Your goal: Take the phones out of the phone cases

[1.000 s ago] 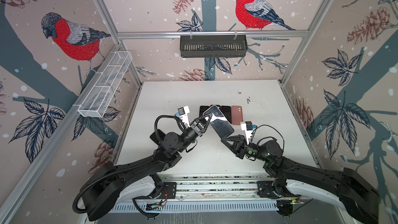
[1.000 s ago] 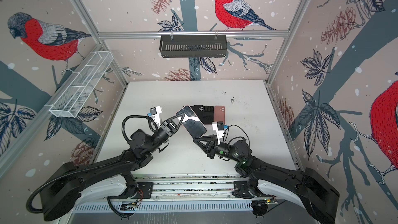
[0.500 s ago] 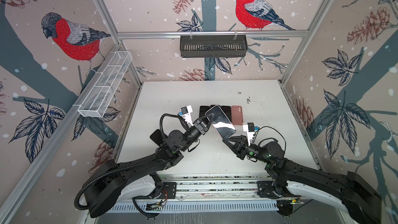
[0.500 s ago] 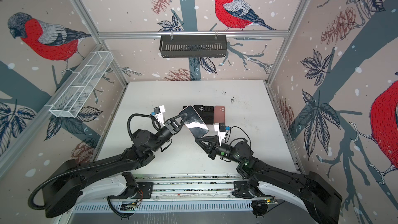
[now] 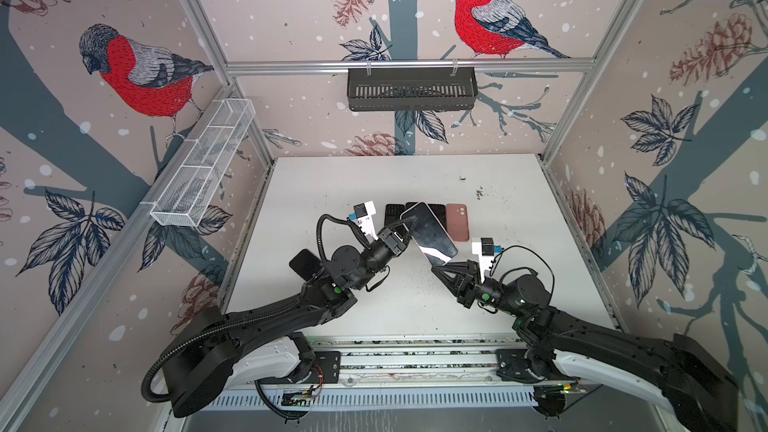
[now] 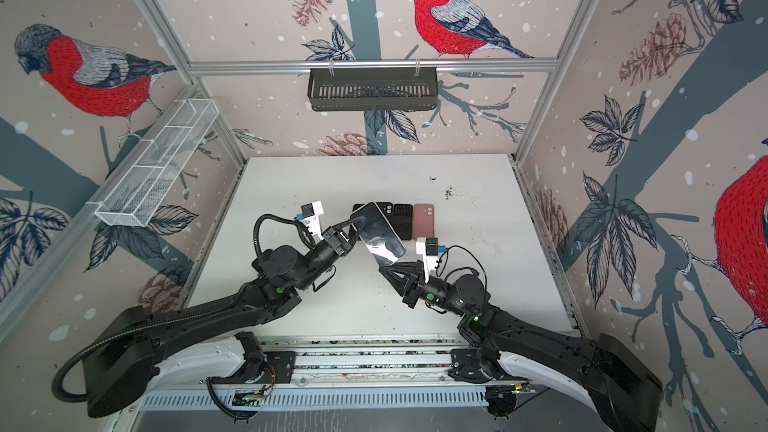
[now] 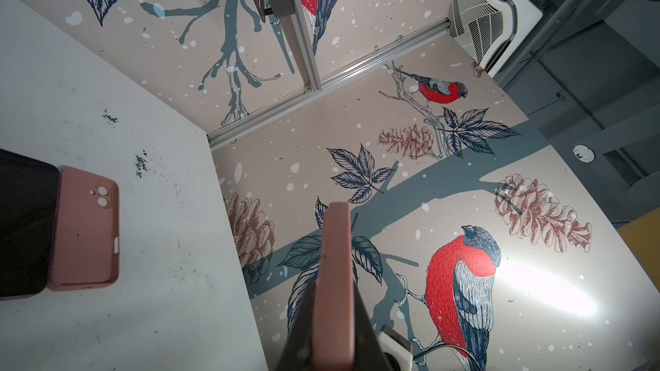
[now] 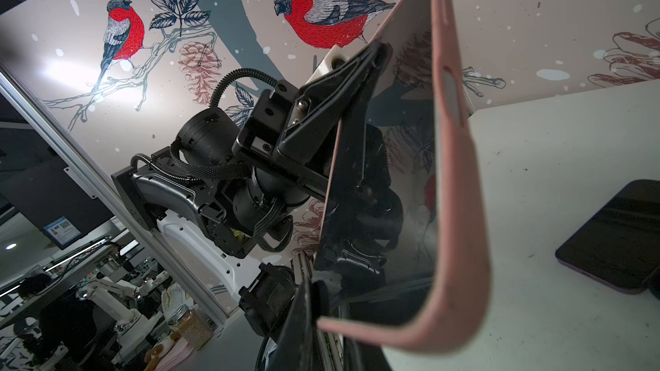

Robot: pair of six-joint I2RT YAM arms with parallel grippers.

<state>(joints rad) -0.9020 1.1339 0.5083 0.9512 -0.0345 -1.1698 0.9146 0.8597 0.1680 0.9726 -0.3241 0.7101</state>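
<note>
The phone (image 5: 430, 234) (image 6: 380, 234), in a pink phone case (image 8: 460, 208), hangs tilted above the table's middle with its glossy screen (image 8: 393, 173) facing up. My left gripper (image 5: 409, 222) (image 6: 358, 222) (image 8: 378, 51) is shut across its upper long edge. In the left wrist view the pink edge (image 7: 334, 280) runs out from between that gripper's (image 7: 334, 333) jaws. My right gripper (image 5: 436, 270) (image 6: 384, 270) (image 8: 318, 315) is shut on the case's lower end, where the pink rim curves slightly away from the glass.
A second pink case (image 5: 457, 222) (image 7: 85, 230) lies camera-side up on the table (image 5: 519, 284), beside black phones or cases (image 5: 392, 214). A dark phone (image 8: 614, 237) lies flat on the table. A black basket (image 5: 411, 89) hangs on the back wall and a wire basket (image 5: 203, 164) on the left wall.
The held phone has drifted slightly to the right with both arms. Both grips have stayed shut on it.
</note>
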